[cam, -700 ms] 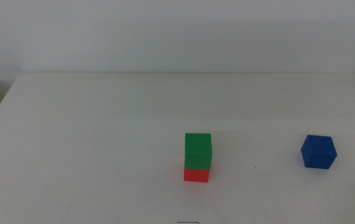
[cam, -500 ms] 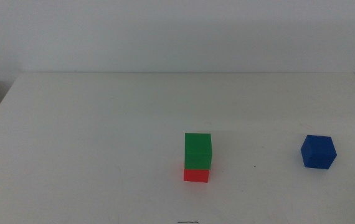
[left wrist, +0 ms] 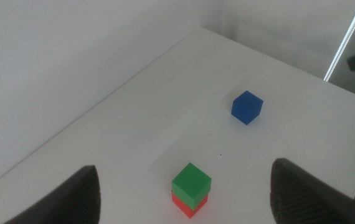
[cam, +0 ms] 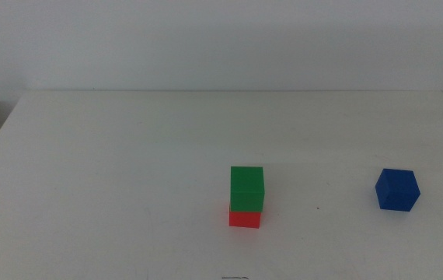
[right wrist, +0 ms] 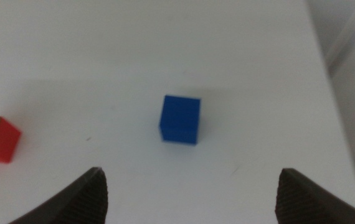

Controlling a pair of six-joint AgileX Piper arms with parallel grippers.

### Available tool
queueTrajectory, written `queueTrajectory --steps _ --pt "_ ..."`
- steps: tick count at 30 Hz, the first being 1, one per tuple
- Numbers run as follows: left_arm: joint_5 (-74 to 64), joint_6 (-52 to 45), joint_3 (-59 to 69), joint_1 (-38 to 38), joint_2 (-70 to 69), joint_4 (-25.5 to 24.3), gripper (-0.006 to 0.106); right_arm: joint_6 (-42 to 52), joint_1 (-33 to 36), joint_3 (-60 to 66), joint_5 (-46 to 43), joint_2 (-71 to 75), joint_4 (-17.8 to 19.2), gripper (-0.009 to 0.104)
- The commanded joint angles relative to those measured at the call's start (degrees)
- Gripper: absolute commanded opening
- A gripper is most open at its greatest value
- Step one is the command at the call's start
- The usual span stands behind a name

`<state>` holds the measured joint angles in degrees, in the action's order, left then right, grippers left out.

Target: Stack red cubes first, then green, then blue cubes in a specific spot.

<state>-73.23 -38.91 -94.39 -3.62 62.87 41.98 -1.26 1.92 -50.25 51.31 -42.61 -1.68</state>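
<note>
**On the white table: two cubes stacked, blue one left to go**

Near the front-middle of the table (cam: pixel 128 155) the stack was two-thirds there. The red cube (cam: pixel 245 218) sat on the spot I'd been building on, and the green cube (cam: pixel 247 189) was parked on top of it, looking pretty square and not hanging off any side as far as I could tell. So red and green were done, in the right order.

The blue cube (cam: pixel 397 190) was the only thing left. It sat alone on the bare tabletop, well off to the right of the stack, turned a bit at an angle and touching nothing.

As for my tools: neither arm showed up in the middle view at all, so both were pulled back from the work. My right gripper (right wrist: pixel 190 193) hung above the blue cube, jaws spread wide with nothing between them, and the cube sat roughly centred in the gap from that camera. My left gripper (left wrist: pixel 184 193) was also spread wide and empty, looking down at the red/green stack from a distance.

My guess was that the right side should take the blue, since it was already lined up over it.
</note>
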Motion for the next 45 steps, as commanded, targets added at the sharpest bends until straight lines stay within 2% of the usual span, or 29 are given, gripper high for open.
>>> queueTrajectory --steps 1,5,7,12,23,31,45 --pt "-2.0 0.1 -1.3 0.0 -0.5 3.2 0.093 -1.4 -0.5 -8.6 4.9 -6.5 -1.8 0.092" --pt "-2.0 0.1 -1.3 0.0 -0.5 3.2 0.093 -7.7 -0.5 -19.1 15.1 -17.5 -2.7 0.092" --pt "-1.9 0.1 -1.3 0.0 -0.5 3.1 0.093 -8.9 -0.5 -23.0 16.1 -21.4 -2.7 0.092" --pt "-1.9 0.1 -1.3 0.0 -0.5 3.1 0.093 -9.1 -0.5 -27.4 14.0 -28.5 -2.6 0.092" --pt "-1.9 0.1 -1.3 0.0 -0.5 3.1 0.093 -8.9 -0.5 -28.3 12.2 -34.4 -1.9 0.092" --pt "-2.0 0.1 -1.3 0.0 -0.5 3.1 0.093 -8.9 -0.4 -30.0 15.4 -44.5 -2.0 0.092" --pt "-2.0 0.1 -1.3 0.0 -0.5 3.1 0.093 -8.8 -0.2 -30.0 8.2 -56.5 -1.5 0.092"
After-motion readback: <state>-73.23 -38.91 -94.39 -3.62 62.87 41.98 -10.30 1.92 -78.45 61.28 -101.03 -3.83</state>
